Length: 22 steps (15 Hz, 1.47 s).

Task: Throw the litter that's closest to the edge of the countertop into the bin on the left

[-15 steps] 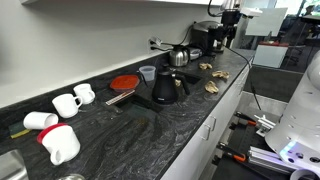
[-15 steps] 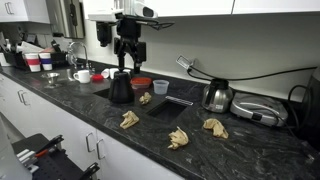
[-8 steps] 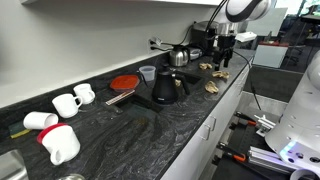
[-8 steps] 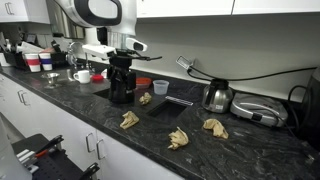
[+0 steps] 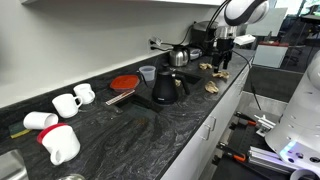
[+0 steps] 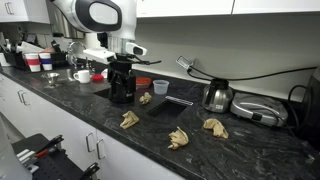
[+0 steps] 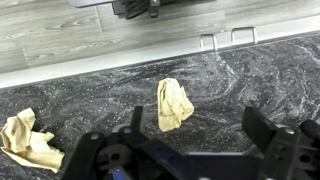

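Several crumpled tan pieces of litter lie on the dark countertop (image 6: 60, 112). In an exterior view, one piece (image 6: 130, 119) and another (image 6: 179, 138) lie near the front edge, and two more (image 6: 145, 98) (image 6: 215, 126) lie further back. In the wrist view one piece (image 7: 173, 102) lies just beyond my fingertips, towards the counter edge, and another (image 7: 25, 140) is at the left. My gripper (image 7: 198, 125) is open and empty, hanging low over the counter in both exterior views (image 6: 122, 88) (image 5: 222, 62). No bin is in view.
A black kettle (image 5: 165, 88) stands by my gripper. A silver kettle (image 6: 218, 96) and a grill (image 6: 258, 112) stand further along, with a blue cup (image 6: 161, 87), a red plate (image 5: 124, 82) and white mugs (image 5: 65, 103). Cabinet handles (image 7: 243, 33) show below the edge.
Over the last second my arm has come down from high above the counter to just over the litter. In the last half second it has barely moved.
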Motion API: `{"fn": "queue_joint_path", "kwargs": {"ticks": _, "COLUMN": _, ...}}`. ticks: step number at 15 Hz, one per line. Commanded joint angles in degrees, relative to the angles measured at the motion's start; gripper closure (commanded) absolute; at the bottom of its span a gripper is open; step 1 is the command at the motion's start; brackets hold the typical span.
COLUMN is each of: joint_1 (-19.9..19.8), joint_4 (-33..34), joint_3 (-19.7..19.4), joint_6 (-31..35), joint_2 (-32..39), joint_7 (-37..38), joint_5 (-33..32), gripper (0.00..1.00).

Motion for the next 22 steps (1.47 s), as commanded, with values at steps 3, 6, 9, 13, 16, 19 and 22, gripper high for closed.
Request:
{"fn": "queue_joint_path", "kwargs": {"ticks": 3, "joint_1": -1.6, "joint_4": -3.5, "joint_3": 2.0, "joint_6": 8.8, "joint_2": 3.6, "joint_7": 3.0, "joint_5": -1.9, "gripper": 0.0}}
{"fn": "queue_joint_path", "kwargs": {"ticks": 6, "joint_1": -1.6, "joint_4": -3.7, "joint_3": 2.6, "joint_6": 13.3, "joint_2": 7.0, "joint_7": 3.8, "joint_5": -3.3, "gripper": 0.0}}
{"fn": "queue_joint_path", "kwargs": {"ticks": 9, "joint_1": -1.3, "joint_4": -3.7, "joint_3": 3.4, "joint_6": 16.5, "joint_2": 10.5, "joint_7": 4.0, "joint_5": -4.2, "gripper": 0.0}}
{"fn": "queue_joint_path", "kwargs": {"ticks": 13, "joint_1": -1.7, "joint_4": -1.8, "joint_3": 3.6, "joint_6": 20.2, "joint_2": 16.5, "joint_7": 4.5, "joint_5": -6.6, "gripper": 0.0}}
{"fn": "queue_joint_path", "kwargs": {"ticks": 16, "joint_1": -1.7, "joint_4": 0.1, "joint_3": 3.5, "joint_6": 21.6, "joint_2": 20.3, "joint_7": 5.0, "joint_5": -7.7, "gripper": 0.0}}
{"fn": "queue_joint_path", "kwargs": {"ticks": 19, "joint_1": -1.3, "joint_4": 2.5, "joint_3": 3.3, "joint_6": 22.1, "joint_2": 23.5, "joint_7": 5.5, "joint_5": -8.6, "gripper": 0.0}}
{"fn": "queue_joint_path", "kwargs": {"ticks": 22, "joint_1": -0.8, "joint_4": 4.7, "joint_3": 2.9, "joint_6": 22.4, "joint_2": 26.0, "joint_7": 4.5, "joint_5": -7.6, "gripper": 0.26}}
